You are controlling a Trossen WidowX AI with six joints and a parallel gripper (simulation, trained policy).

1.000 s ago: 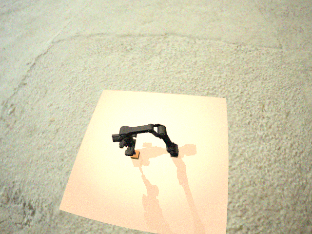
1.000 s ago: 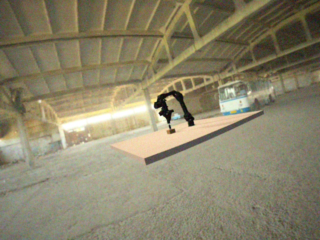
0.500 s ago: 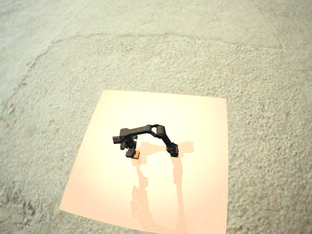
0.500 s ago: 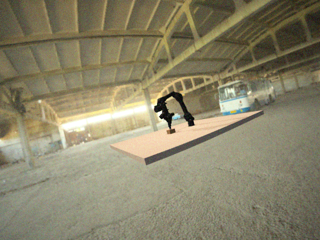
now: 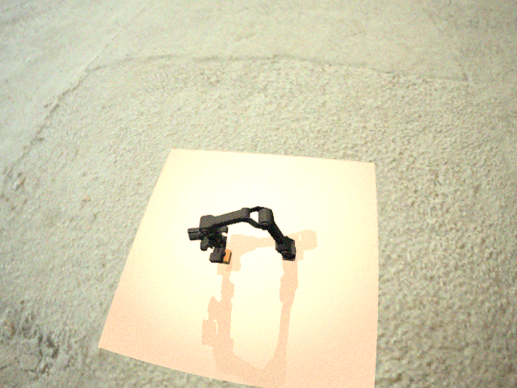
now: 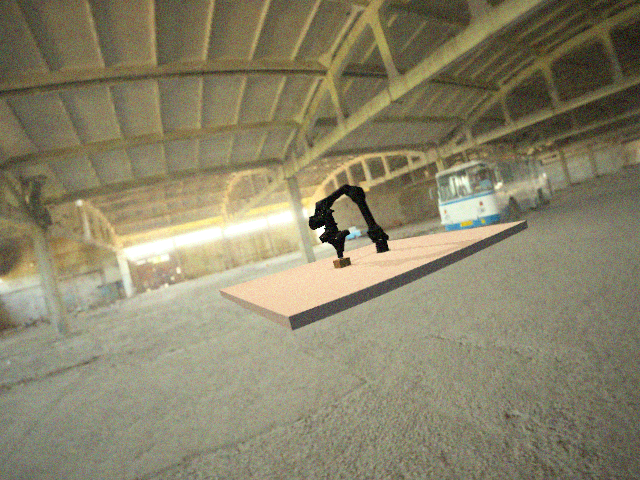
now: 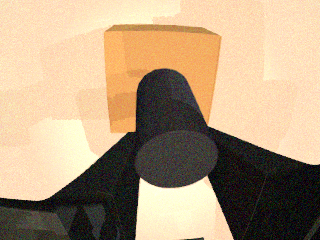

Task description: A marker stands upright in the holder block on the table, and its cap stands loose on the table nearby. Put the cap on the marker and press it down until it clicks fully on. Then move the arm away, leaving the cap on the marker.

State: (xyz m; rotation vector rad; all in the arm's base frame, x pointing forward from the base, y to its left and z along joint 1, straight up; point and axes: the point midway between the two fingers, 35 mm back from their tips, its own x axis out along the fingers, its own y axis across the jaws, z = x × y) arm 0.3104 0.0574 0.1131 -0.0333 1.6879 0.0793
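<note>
– Where is the cap (image 7: 176, 159)?
– Pinched between the gripper's (image 5: 218, 255) (image 6: 340, 254) (image 7: 172, 145) fingertips, over the holder block (image 5: 227, 256) (image 6: 341, 262) (image 7: 162, 52); whether its axis is lined up with the marker cannot be told

The claw (image 5: 217, 255) (image 6: 340, 253) (image 7: 168, 138) has descended closer to the block (image 5: 227, 256) (image 6: 341, 262) (image 7: 165, 50), covering more of it from the top view. The arm's shadow (image 5: 225, 346) on the bench (image 5: 334, 196) (image 6: 289, 297) has shifted.
</note>
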